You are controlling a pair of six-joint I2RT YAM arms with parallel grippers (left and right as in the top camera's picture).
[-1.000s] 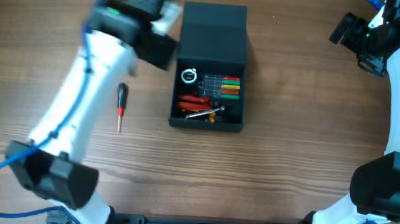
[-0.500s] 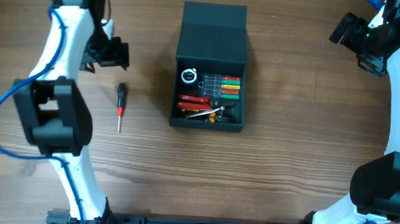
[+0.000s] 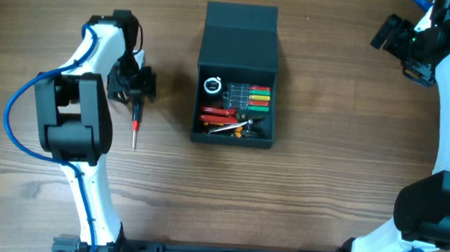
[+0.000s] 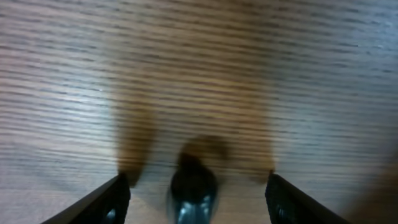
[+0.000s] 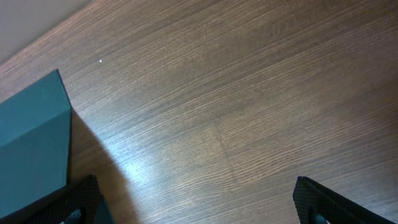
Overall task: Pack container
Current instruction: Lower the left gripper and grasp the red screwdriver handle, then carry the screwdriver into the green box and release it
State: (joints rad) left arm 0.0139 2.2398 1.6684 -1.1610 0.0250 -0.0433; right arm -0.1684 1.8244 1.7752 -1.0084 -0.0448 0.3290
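Note:
The dark teal-green container (image 3: 240, 39) sits at the table's middle with its lid open toward the back; inside lie several tools, red, green, yellow and metal. A screwdriver (image 3: 135, 123) with a black and red handle lies on the table left of it. My left gripper (image 3: 134, 88) is open and hangs right over the screwdriver's black handle end, which shows blurred between the fingers in the left wrist view (image 4: 193, 186). My right gripper (image 3: 393, 35) is open and empty at the far right back; its view shows a corner of the container (image 5: 31, 137).
Bare wooden table (image 3: 326, 174) lies around the container. The arm bases stand at the front edge.
My left arm has swung from over the container's left back corner out to the left and then down over the screwdriver's handle. The right arm has not moved.

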